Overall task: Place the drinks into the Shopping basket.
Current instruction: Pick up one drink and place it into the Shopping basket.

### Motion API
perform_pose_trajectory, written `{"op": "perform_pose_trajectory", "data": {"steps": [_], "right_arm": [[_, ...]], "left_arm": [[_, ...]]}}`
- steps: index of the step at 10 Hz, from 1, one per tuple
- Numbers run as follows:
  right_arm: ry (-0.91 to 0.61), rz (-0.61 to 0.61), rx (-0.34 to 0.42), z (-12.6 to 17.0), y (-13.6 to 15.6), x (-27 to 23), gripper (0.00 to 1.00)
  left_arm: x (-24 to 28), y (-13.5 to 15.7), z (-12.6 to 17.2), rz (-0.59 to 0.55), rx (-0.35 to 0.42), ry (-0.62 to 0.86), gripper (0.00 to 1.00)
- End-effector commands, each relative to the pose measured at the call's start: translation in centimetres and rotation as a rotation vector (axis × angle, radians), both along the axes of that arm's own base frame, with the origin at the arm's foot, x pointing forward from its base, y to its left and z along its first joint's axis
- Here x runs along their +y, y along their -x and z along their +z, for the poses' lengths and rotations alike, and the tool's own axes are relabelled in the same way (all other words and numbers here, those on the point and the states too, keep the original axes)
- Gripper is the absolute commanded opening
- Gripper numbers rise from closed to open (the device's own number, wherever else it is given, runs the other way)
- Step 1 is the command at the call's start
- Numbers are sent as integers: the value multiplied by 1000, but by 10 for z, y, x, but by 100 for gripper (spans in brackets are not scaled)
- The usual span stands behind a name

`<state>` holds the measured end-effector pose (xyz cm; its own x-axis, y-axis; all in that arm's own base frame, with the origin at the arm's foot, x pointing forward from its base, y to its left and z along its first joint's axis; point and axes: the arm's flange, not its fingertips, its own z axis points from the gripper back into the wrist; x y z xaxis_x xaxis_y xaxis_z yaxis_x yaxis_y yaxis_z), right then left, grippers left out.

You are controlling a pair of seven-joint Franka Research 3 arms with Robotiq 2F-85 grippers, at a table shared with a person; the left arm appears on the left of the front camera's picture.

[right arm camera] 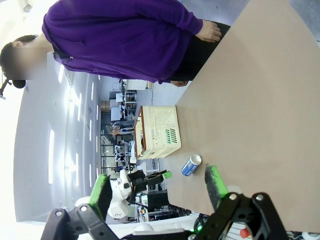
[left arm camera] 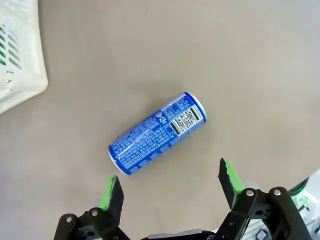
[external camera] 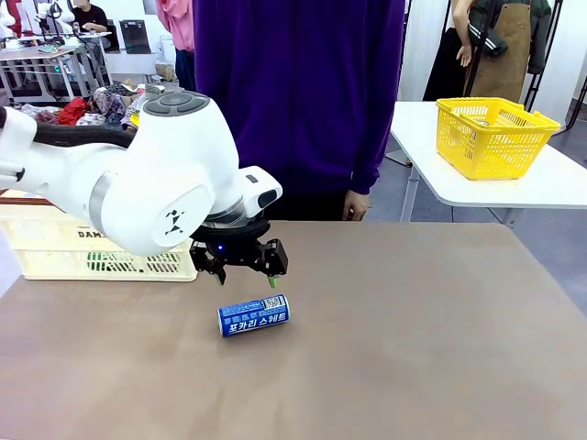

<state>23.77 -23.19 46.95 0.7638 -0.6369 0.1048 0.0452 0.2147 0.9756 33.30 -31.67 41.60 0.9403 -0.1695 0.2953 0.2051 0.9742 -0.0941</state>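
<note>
Brown table (external camera: 440, 348) | blue can (external camera: 253, 314) lying beneath left pincer (external camera: 245, 280) | pincer spread wide

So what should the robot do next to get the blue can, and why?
Probably lower the left gripper over the blue can: its jaws stand open just above it, and the can lies on the table, outside the shopping basket.

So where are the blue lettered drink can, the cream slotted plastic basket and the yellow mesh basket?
Blue drink can (external camera: 254, 314), front view, label middle.
Cream slotted basket (external camera: 50, 257), front view, side wall.
Yellow mesh basket (external camera: 486, 151), front view, front wall.
</note>
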Motion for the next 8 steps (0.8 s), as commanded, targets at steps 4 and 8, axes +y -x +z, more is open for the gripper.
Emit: {"op": "perform_pose_trajectory", "data": {"steps": [4,8], "right_arm": [[-10,-4,-26,2,-2,-1,100],[-10,-4,-26,2,-2,-1,100]], "left_arm": [[-7,-19,2,-266,-69,-79,100],[-6,-38,-9,-998,-182,-198,100]]}}
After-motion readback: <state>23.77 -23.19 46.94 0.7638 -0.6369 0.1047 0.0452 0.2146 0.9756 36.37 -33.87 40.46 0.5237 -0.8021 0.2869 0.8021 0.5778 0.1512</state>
